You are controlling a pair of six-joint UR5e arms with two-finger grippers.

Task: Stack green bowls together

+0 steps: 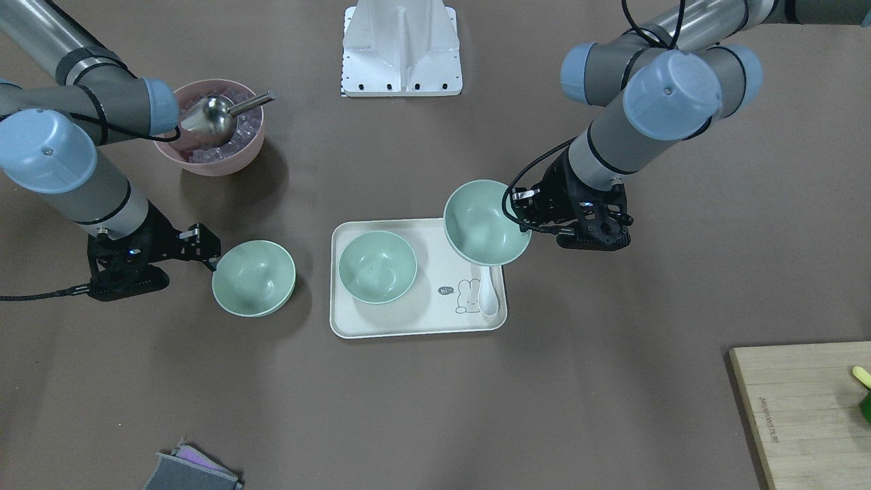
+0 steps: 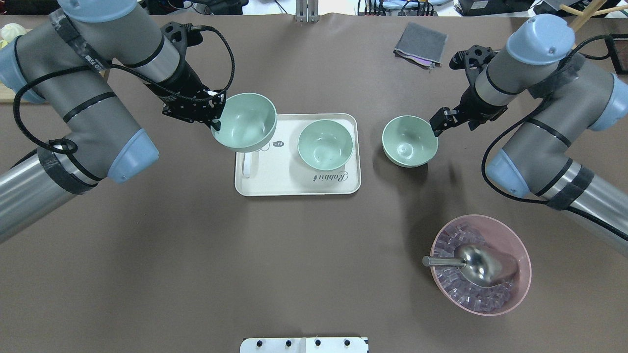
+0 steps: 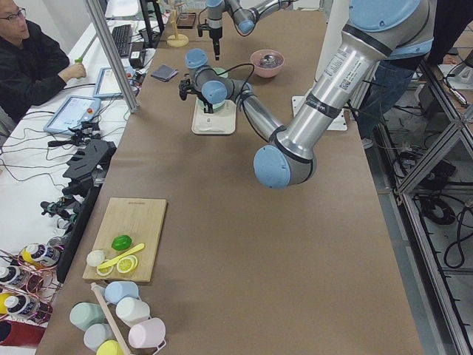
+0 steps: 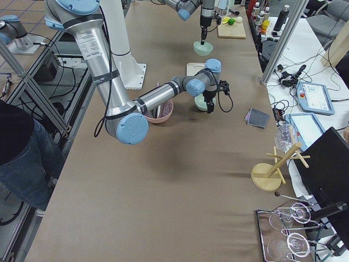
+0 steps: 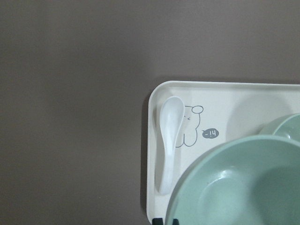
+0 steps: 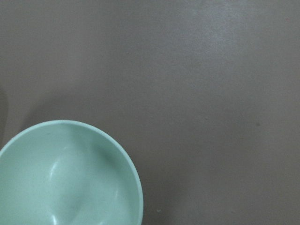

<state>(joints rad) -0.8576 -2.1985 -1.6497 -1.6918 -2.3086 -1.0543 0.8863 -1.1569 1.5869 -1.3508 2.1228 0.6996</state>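
Observation:
Three pale green bowls show. My left gripper (image 2: 216, 123) is shut on the rim of one green bowl (image 2: 245, 120) and holds it lifted over the left end of the white tray (image 2: 294, 184); it fills the left wrist view's lower right (image 5: 243, 187). A second green bowl (image 2: 325, 144) sits upright in the tray. The third green bowl (image 2: 409, 141) is on the brown table to the tray's right, and it also shows in the right wrist view (image 6: 65, 178). My right gripper (image 2: 435, 126) is at this bowl's rim but is still open; the bowl is not lifted.
A white spoon (image 5: 168, 136) lies in the tray under the lifted bowl. A pink bowl (image 2: 525, 274) with ice and a metal scoop (image 2: 483, 262) stands near the robot's right. A folded grey cloth (image 2: 420, 44) lies far across the table. A wooden board (image 1: 803, 408) is at one corner.

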